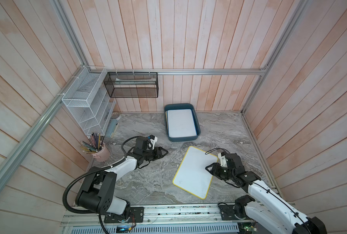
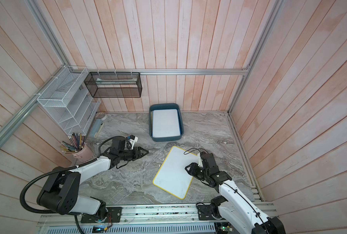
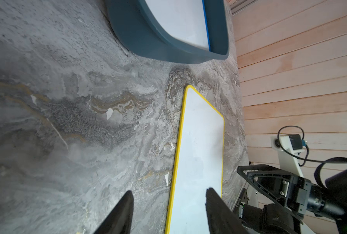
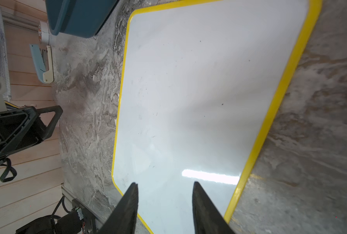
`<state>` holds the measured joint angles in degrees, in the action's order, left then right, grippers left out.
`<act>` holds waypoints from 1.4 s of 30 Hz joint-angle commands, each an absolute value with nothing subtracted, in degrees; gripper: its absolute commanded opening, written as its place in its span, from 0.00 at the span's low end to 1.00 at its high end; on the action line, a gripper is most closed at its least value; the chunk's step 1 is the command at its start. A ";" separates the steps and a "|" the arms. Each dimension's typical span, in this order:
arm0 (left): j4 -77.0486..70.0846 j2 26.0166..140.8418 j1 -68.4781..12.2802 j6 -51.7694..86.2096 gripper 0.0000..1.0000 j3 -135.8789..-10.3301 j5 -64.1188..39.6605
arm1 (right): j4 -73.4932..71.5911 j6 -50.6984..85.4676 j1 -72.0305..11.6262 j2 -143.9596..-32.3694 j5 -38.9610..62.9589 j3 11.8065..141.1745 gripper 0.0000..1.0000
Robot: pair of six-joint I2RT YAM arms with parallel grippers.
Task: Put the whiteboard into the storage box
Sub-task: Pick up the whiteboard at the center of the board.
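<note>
Yellow-framed whiteboard [image 1: 193, 172] lies flat & askew on the marble table [image 1: 144, 182], near but clear of the storage box [image 1: 180, 139], which sits at the back wall w/ a blue-edged board [image 1: 181, 123] already inside. Right gripper [image 4: 165, 184] hovers over the board's white face close to its edge on that arm's side, jaws approx half apart, nothing in them. Left gripper [image 3: 169, 192] is over bare table, apart from the board, jaws also part-open & empty. Step in hand looks like getting a grip: the board lies flat, so prob. best to tip one edge up w/ one arm so the other can pinch the frame, not the slick face. Then square its long side to the box before lowering
</note>
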<state>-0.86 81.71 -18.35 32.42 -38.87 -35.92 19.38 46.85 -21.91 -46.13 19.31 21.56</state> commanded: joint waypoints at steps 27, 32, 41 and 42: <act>11.68 103.66 -27.82 27.14 0.59 -59.46 -31.44 | 11.68 37.03 -15.53 -65.33 20.41 19.16 0.46; 11.19 105.89 -28.56 30.80 0.59 -60.50 -27.51 | 10.02 36.30 -14.16 -65.74 22.46 20.14 0.46; 14.60 103.72 -28.56 28.34 0.58 -62.69 -25.95 | 7.22 38.70 -13.88 -61.95 23.78 18.32 0.46; 14.84 103.72 -28.56 27.90 0.58 -62.72 -26.04 | 7.82 38.76 -13.96 -61.60 23.39 18.72 0.45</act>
<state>12.95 104.97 -28.56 29.87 -61.08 -27.66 7.90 37.91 -14.20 -62.70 23.05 19.05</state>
